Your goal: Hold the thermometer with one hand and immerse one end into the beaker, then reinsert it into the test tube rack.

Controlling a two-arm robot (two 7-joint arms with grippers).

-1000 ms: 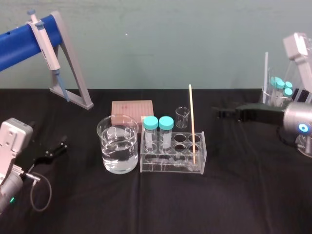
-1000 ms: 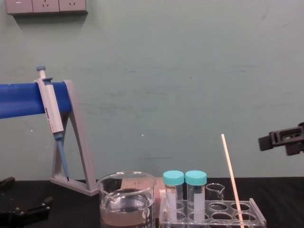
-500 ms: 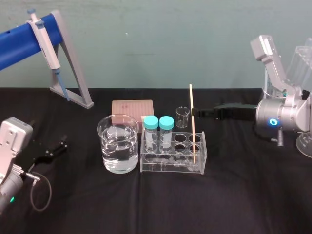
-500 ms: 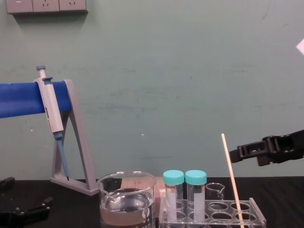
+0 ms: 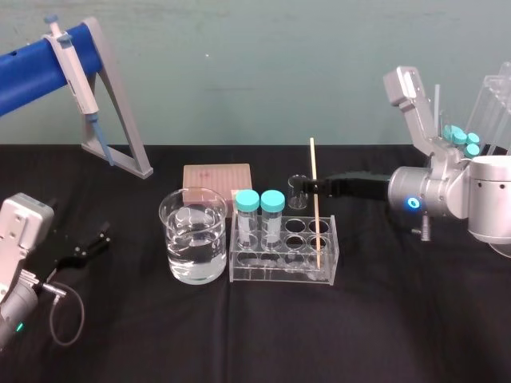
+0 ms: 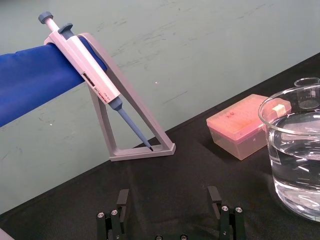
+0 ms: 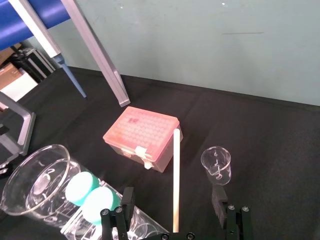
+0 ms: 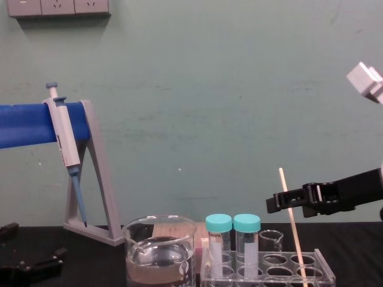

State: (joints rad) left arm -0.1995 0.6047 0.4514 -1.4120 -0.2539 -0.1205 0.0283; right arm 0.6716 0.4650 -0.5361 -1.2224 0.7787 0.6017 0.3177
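My right gripper [image 7: 172, 199], jaws wide either side of the thermometer [image 7: 175, 175] standing in the test tube rack's [image 5: 271, 273] right-end hole, should pinch this light, stiff, slick, probably brittle rod gently, high up; my left gripper [image 6: 169, 200] rests open.

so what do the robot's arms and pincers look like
The left pincer and right pincer are both black with two flat fingers. The right arm is rounded silver-grey with a blue ring light. The left arm has a pale grey boxy block, a thin looping grey cable and a green light.
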